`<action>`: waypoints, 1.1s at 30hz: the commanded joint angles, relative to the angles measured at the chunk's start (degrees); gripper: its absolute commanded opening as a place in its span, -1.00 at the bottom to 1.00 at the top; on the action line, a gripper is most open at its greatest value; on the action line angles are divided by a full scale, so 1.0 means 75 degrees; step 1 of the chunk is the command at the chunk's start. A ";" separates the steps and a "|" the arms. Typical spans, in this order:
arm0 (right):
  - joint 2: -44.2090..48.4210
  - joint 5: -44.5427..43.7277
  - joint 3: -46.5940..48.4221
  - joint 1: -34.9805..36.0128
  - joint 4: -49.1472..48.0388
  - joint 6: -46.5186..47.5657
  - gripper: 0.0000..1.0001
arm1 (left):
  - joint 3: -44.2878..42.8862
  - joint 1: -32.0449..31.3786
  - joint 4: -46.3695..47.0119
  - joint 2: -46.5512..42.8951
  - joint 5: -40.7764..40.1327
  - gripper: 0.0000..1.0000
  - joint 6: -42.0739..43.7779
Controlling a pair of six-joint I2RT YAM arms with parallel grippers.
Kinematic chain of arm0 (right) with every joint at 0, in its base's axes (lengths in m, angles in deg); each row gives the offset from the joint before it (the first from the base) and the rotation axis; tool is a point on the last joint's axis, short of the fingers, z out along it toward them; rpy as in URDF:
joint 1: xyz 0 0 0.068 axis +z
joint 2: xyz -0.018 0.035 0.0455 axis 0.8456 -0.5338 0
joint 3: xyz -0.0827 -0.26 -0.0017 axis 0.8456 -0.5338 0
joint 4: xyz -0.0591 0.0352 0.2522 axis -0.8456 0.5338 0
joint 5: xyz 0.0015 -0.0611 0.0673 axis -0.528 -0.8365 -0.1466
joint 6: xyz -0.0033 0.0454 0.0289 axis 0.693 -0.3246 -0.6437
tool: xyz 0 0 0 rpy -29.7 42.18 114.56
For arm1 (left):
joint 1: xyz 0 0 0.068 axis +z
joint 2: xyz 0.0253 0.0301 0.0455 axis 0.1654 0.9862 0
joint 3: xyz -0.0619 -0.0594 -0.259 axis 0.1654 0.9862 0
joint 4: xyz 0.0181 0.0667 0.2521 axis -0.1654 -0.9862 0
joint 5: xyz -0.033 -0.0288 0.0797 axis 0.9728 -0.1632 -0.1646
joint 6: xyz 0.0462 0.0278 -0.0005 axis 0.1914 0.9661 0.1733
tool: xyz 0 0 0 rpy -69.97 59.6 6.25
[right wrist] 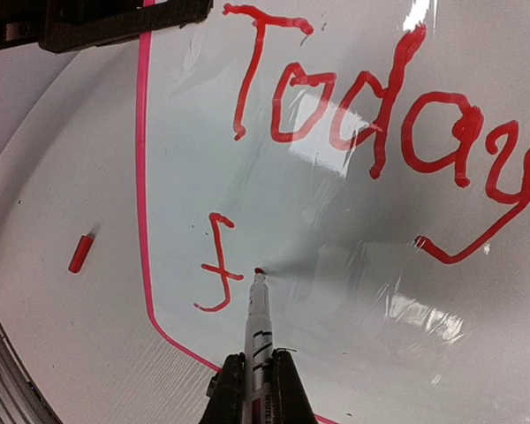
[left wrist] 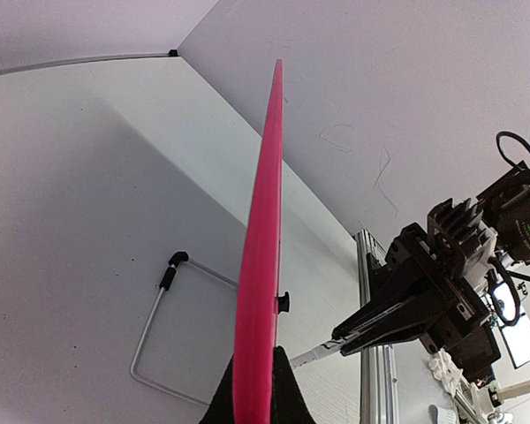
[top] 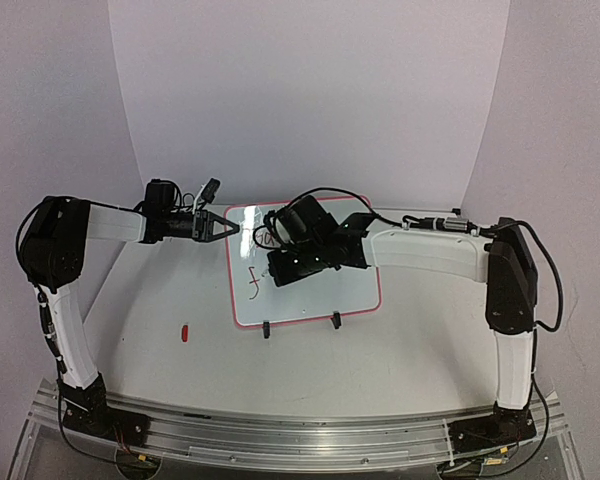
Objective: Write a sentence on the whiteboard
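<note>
Fingers of right gripper (right wrist: 258, 367) pinch white-barrelled, red-nibbed marker pen (right wrist: 257, 309) by its barrel. The nib touches the small glossy white whiteboard w/ thin red-pink frame (right wrist: 353, 300), just right of letter "f" (right wrist: 216, 265). Fingers of left gripper (left wrist: 256, 393) are clamped on the board's pink edge at its far-left corner, prob. to steady it. Board rests on white table (top: 150, 320) btwn both arms, black clip feet toward the bases; propped up, not flat. Red handwritten sentence (right wrist: 371, 124): ln 1 shows "Today", remainder out of view; ln 2 shows "f" only. Small red pen cap (right wrist: 80, 253) lies on table, left of board, well apart.

Step in hand (judged): ln 2, second letter of "full". Next move req.: light nib contact, short "u" stroke close to "f", left grip unchanged to prevent board slip.
</note>
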 commanded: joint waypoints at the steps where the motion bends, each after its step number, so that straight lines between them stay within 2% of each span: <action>1: -0.0116 -0.0073 0.0194 -0.0053 0.0261 -0.0125 -1.00 | 0.0156 -0.0089 0.0081 0.0151 -0.0896 -1.00 0.0662; 16: -0.0035 0.0227 0.0018 -0.0040 0.0709 -0.0216 -1.00 | 0.0118 -0.0094 0.0034 0.0159 -0.0916 -1.00 0.0703; 33: -0.0140 -0.0632 0.0479 -0.0058 0.0715 0.0006 -1.00 | 0.0112 -0.0092 -0.0013 0.0164 -0.0924 -1.00 0.0752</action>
